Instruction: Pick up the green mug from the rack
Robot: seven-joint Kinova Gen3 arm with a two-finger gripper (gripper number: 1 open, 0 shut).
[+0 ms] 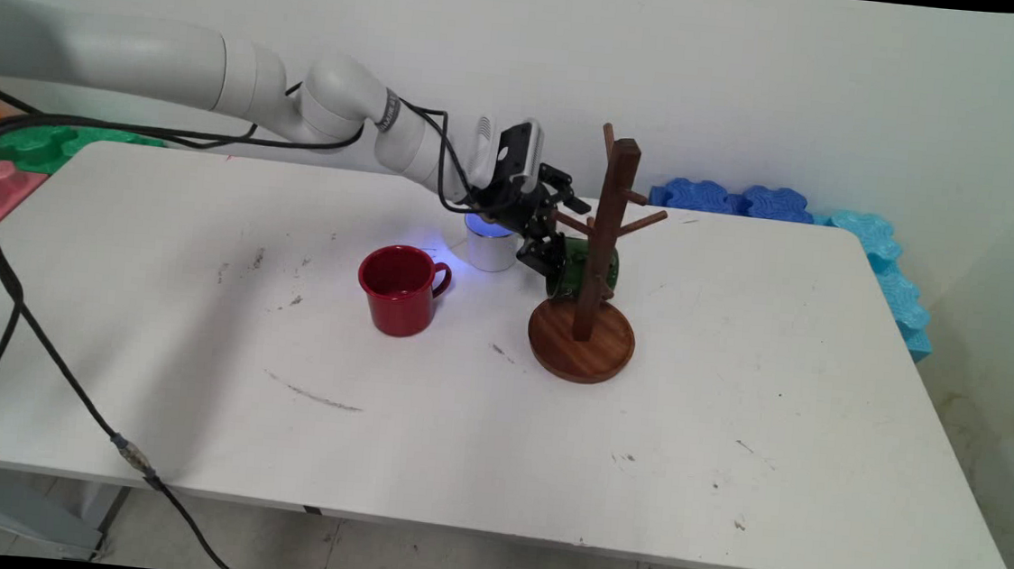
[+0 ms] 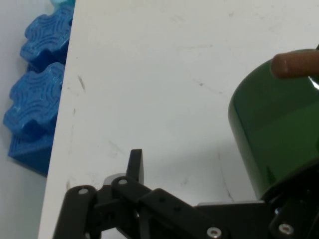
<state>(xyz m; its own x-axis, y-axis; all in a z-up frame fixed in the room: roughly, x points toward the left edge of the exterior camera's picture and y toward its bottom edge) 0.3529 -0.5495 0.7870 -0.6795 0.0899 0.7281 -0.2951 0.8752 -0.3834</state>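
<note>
Covering surface: white table, scuffed, wall behind, blue foam blocks at far edge
Open room: near half bare; red mug, white cup left of wooden mug tree
Hand: gripper spread, one finger apparently touching green mug by tree's peg

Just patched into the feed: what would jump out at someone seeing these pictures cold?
The gripper is right up against a green mug hanging sideways low on the wooden mug tree, just right of the table's middle. In the hand view the green mug fills the right side, with a wooden peg tip at its upper edge. A red mug stands upright to the left, a white cup behind it.
</note>
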